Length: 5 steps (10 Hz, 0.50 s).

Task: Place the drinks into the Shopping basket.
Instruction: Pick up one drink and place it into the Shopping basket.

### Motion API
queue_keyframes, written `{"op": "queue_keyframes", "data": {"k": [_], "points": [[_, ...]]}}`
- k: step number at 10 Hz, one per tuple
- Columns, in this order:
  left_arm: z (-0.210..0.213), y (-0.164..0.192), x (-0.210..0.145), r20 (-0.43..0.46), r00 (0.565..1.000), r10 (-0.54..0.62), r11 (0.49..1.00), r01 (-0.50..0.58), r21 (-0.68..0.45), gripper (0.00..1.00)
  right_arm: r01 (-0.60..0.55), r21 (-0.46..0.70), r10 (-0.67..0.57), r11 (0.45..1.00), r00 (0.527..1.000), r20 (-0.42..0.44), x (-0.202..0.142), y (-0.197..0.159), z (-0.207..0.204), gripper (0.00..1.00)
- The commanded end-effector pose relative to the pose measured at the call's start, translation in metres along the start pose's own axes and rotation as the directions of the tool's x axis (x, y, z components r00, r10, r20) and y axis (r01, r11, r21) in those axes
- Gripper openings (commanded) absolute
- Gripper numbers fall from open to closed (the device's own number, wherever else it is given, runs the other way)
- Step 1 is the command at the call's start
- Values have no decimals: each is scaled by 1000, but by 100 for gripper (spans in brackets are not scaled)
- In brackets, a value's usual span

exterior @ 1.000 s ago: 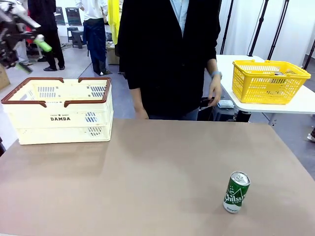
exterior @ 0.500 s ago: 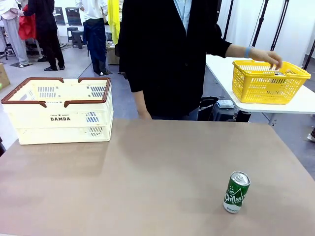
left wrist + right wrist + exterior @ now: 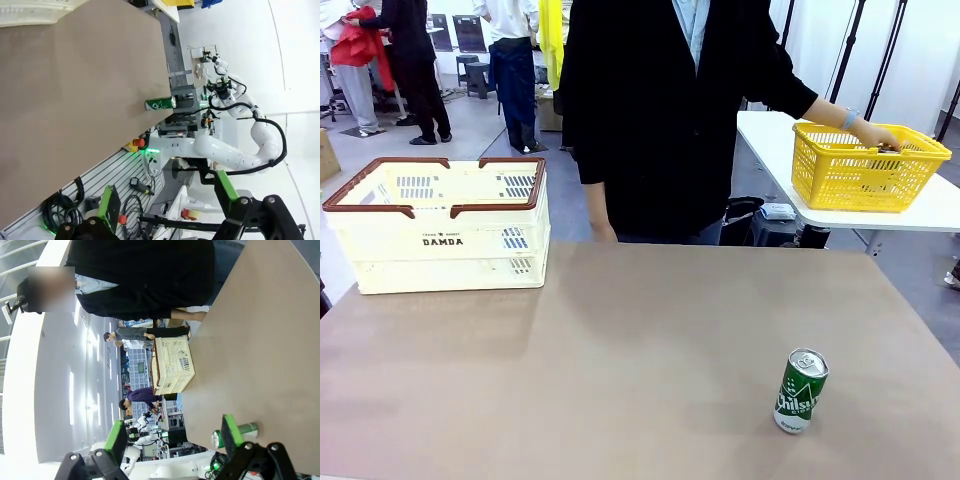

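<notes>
Green slim drink can [image 3: 801, 390] stands upright on the tan table [image 3: 620, 350], near right, well apart from the cream-white, brown-rimmed plastic crate [image 3: 440, 215] at far left. Left gripper [image 3: 167, 200] and right gripper [image 3: 174, 437] spread wide, empty.

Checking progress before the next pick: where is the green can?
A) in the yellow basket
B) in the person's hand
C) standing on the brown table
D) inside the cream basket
C: the green can stands upright on the brown table, well apart from the cream basket, while the person's hand is at the yellow basket.
</notes>
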<state>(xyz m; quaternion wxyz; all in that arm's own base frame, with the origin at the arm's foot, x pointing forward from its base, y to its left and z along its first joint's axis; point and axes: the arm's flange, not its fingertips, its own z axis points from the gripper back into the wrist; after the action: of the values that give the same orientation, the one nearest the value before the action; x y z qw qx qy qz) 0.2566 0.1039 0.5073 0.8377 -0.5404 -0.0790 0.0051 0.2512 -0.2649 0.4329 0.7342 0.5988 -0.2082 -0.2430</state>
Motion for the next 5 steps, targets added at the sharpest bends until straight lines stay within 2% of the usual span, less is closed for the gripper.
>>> {"op": "queue_keyframes", "data": {"k": [1,5], "points": [[1,-6,-2,3,1000,13,1000,-13,-12,100,1,16,-1,1000,1000,5,0,3,1,100],[1,-6,-2,3,1000,13,1000,-13,-12,100,1,16,-1,1000,1000,5,0,3,1,100]]}}
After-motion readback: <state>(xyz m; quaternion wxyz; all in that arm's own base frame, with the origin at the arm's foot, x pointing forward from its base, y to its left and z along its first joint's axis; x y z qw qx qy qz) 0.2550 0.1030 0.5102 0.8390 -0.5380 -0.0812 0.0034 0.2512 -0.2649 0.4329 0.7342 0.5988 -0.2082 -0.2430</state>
